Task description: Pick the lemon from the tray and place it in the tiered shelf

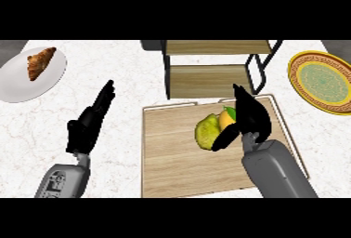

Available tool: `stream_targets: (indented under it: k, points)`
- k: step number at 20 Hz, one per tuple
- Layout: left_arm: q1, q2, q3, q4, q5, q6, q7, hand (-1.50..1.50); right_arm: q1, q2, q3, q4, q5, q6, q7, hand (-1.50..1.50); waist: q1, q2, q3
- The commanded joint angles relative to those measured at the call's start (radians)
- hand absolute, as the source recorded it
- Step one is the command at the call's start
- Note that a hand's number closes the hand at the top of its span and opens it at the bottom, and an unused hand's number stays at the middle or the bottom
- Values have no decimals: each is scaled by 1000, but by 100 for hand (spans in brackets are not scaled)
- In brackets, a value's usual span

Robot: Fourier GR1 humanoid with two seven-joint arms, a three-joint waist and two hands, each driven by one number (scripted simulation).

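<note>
Lemon [207,131] lies on the wooden tray [178,162], in the tray's upper middle part, yellow-green, with an orange-yellow fruit [227,119] touching its right side; the right hand [248,116] stands over the tray just right of both fruits, fingers straight and pointing up toward the tiered shelf [209,69], thumb reaching down-left against the lemon's lower edge, not curled round it. Left of the tray the left hand [89,123] rests over the counter [123,74], fingers straight and together; a white plate [17,81] with a croissant [41,62] sits far left of the tray, a patterned yellow plate [322,82] to its upper right, beside the shelf
</note>
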Motion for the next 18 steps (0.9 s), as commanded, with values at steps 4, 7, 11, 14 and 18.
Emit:
stream_targets:
  k: [4,7,11,14,18]
  points:
    - [70,-2,3,-38,-6,-16,-31,0,52,-9,18,-13,19,108,-20,150,1,1,1]
    - [-24,17,53,28,18,-38,-1,0,122,10,101,-86,96,73,-33,150,-6,1,1]
    - [28,-36,-7,-42,-45,8,22,0,33,42,38,-65,123,101,-26,150,0,1,1]
    - [19,-28,2,-73,-51,13,56,0,65,80,94,-65,168,64,-48,150,0,1,1]
    - [-11,-38,-19,-15,-33,-27,8,0,-80,103,450,34,56,-133,185,150,66,6,1]
